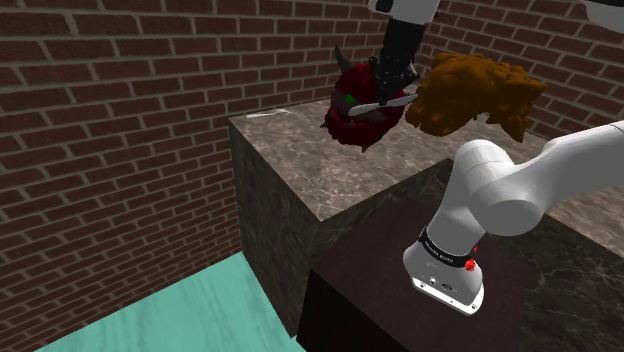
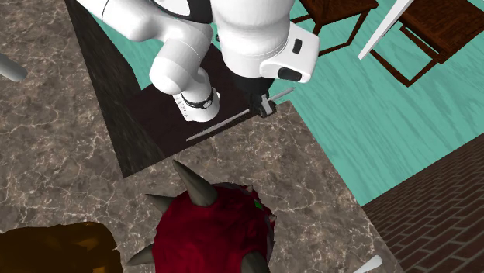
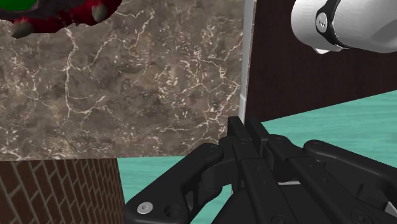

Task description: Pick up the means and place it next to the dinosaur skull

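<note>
Thin pale-grey blade (image 2: 225, 122), clamped between the gripper's (image 2: 267, 105) closed jaws, is held aloft over the marble counter (image 2: 310, 171) near the spiked red thing (image 2: 209, 229), arm (image 1: 520, 185) bent over, hand pointing down.

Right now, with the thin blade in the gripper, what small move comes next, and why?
Probably carry it, still raised, away from the red spiked thing toward the orange-brown one. The gripper is shut on the thin grey blade, which seems to be held above the marble top, with the red thing close by.
</note>
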Available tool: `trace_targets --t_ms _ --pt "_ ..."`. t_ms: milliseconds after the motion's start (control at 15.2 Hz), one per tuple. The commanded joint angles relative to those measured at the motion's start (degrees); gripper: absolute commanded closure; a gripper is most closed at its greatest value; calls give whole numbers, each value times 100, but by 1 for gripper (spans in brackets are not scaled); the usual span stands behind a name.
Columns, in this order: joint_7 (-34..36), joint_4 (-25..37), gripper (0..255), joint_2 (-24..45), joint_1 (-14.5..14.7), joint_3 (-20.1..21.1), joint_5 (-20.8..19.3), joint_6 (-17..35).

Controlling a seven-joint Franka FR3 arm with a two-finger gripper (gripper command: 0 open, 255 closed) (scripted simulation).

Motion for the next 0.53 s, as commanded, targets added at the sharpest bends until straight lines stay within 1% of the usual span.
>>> trace_targets --t_ms 0,462 --pt "-15 179 255 58 15 10 18 -121" --pt "-29 836 255 265 72 88 108 -572"
